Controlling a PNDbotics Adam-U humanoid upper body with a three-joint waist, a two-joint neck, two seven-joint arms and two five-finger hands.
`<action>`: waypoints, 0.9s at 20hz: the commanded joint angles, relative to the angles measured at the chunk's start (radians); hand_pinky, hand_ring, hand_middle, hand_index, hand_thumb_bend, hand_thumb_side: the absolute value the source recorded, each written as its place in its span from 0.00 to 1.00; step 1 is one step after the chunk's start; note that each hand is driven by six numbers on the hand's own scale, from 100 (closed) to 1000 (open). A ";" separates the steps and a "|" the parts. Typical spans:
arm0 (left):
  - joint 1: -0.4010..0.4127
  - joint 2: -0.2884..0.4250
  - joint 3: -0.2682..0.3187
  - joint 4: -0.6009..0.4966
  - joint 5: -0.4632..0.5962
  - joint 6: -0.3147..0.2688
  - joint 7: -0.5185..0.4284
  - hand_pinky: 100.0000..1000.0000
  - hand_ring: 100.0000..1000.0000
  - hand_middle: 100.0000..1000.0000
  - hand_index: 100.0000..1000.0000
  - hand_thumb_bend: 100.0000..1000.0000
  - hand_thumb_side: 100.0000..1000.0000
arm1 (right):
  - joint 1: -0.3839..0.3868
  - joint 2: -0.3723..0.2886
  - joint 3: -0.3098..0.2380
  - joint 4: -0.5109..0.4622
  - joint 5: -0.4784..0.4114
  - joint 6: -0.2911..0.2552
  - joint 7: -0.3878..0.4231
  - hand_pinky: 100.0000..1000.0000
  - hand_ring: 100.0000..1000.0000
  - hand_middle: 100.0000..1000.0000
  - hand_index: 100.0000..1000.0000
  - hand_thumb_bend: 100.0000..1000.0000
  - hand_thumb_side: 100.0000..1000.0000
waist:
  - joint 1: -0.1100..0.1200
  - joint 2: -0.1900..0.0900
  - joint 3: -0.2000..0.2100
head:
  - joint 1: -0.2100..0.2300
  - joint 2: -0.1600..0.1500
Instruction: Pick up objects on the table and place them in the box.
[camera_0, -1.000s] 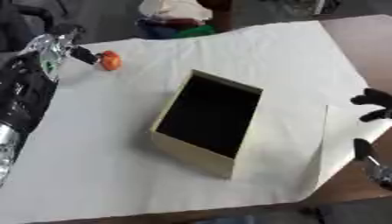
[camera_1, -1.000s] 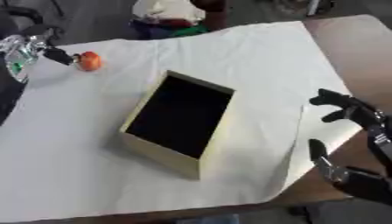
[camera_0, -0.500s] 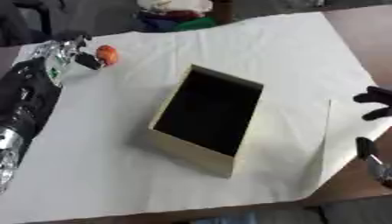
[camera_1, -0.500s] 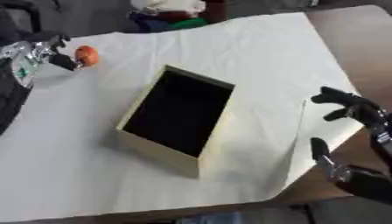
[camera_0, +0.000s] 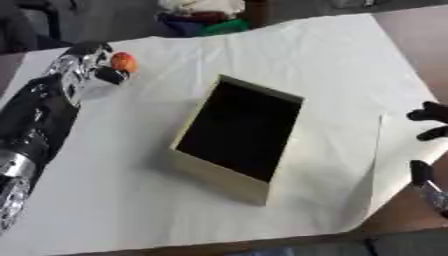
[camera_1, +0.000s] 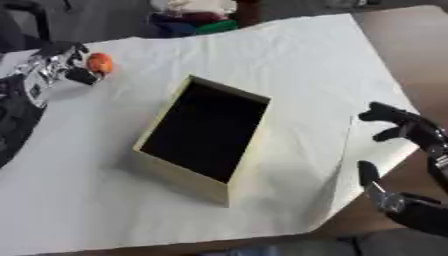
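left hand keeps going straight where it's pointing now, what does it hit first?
The orange ball. The left hand points up-table with the ball right at its fingertips; whether they already touch is unclear.

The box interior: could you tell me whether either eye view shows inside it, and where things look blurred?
Both views: the box interior is plain black, nothing discernible. Left eye view: the left hand by the orange ball is soft. Right eye view: the right hand is blurred too.

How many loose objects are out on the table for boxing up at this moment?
1: a small orange object at the far left of the white sheet, at the left hand fingertips. The box interior is dark, so something may be hidden inside.
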 joint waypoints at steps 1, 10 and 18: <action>-0.012 0.018 -0.004 -0.022 -0.023 0.011 0.028 0.76 0.69 0.69 0.87 0.17 0.30 | -0.014 -0.006 -0.003 -0.011 -0.006 0.000 0.003 0.64 0.88 0.79 0.98 0.00 0.26 | -0.002 -0.011 -0.003 | 0.002 -0.012; 0.002 0.005 -0.004 -0.019 -0.065 0.025 0.069 0.72 0.63 0.65 0.84 0.16 0.29 | -0.014 -0.002 -0.003 -0.010 -0.007 -0.001 0.005 0.64 0.88 0.79 0.98 0.00 0.26 | -0.003 -0.008 -0.007 | 0.000 -0.017; 0.011 -0.003 -0.003 -0.039 -0.122 0.055 0.171 0.61 0.47 0.46 0.65 0.15 0.25 | -0.015 0.001 -0.003 -0.009 -0.007 -0.001 0.006 0.64 0.88 0.79 0.98 0.00 0.26 | -0.004 -0.005 -0.008 | -0.002 -0.020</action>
